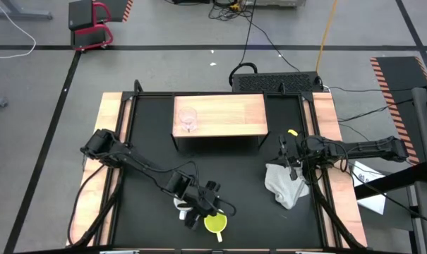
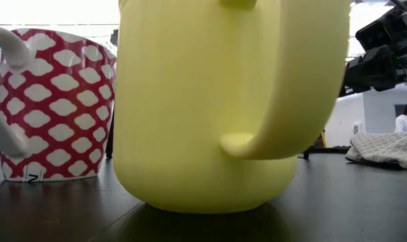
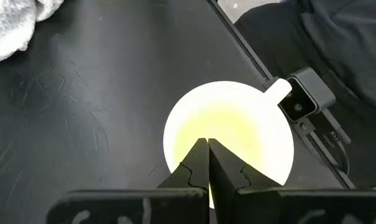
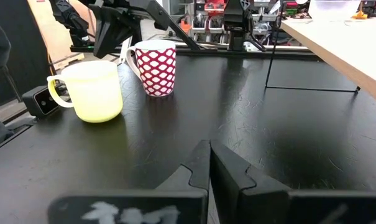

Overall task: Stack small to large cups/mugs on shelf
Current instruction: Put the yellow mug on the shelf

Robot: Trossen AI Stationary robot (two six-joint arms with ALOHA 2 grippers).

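The yellow mug [image 1: 215,224] stands upright on its base on the black tabletop near the front edge, handle [image 3: 276,90] toward the near edge. Just to its left stands the white mug with a red pattern [image 4: 158,68]. The small clear glass cup [image 1: 188,118] stands on the left part of the wooden shelf [image 1: 227,116]. My left gripper [image 3: 207,149] is shut, slanting down over the yellow mug's open mouth [image 3: 237,130]; I see no touch. My right gripper [image 4: 208,148] waits shut and level at the table's right side.
A crumpled white cloth [image 1: 287,185] lies on the tabletop at the right, below my right gripper. A small camera [image 3: 306,99] sits at the front edge beside the yellow mug's handle. Wooden boards [image 1: 111,141] line both sides of the table.
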